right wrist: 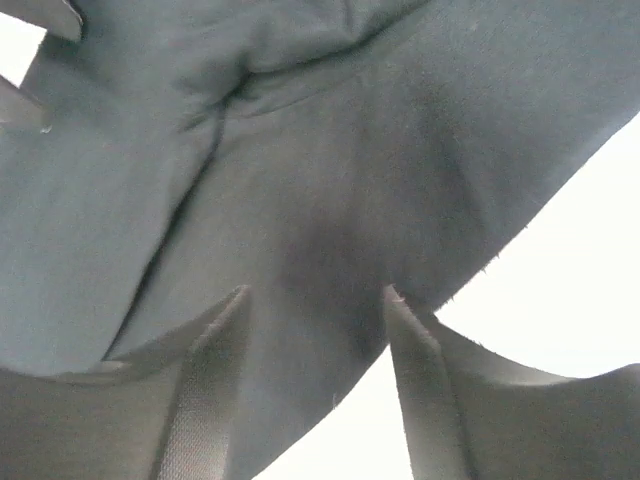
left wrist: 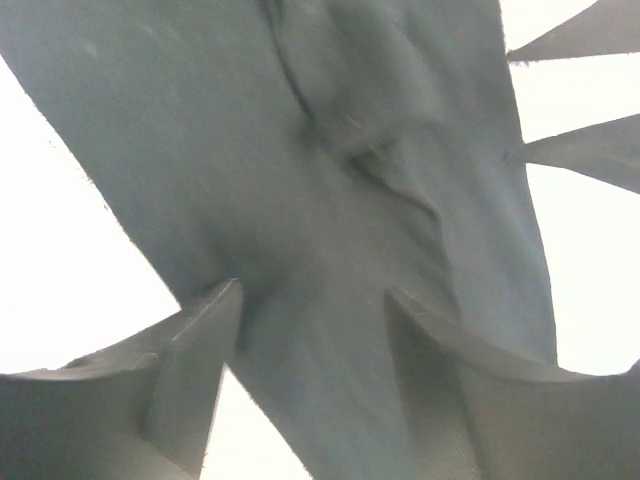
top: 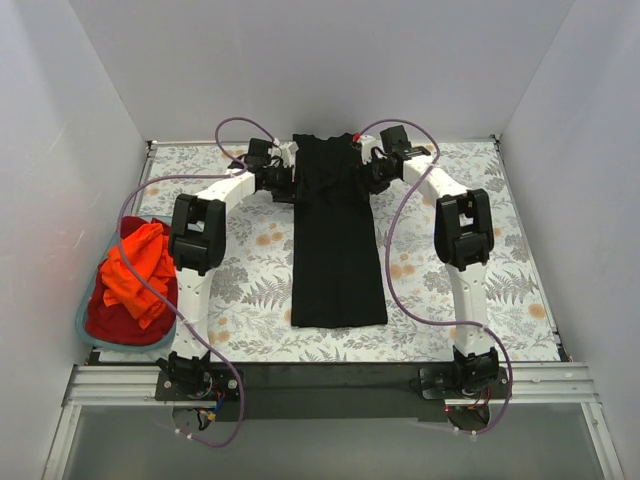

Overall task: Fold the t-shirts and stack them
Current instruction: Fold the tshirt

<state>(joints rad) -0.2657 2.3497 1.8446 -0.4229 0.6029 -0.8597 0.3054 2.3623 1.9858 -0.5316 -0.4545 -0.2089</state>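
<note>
Black shirt (top: 338, 240) lies on the counter as a narrow strip. Left end effector (top: 277, 178) and right end effector (top: 370, 170) flank its far end, equally near. The long axis runs from between them toward the bases. Both have fingers apart, with cloth in the gap but not pinched. I judge the next fold follows that axis. Orange shirts (top: 135, 268) lie well off beyond the left one.

A folded t-shirt (top: 338, 240) lies lengthwise mid-way across the desk (top: 250, 290), with the left end effector (top: 284, 180) and right end effector (top: 369, 172) flanking its far end. Left of it, a basket (top: 86, 322) holds other t-shirts (top: 135, 265).
</note>
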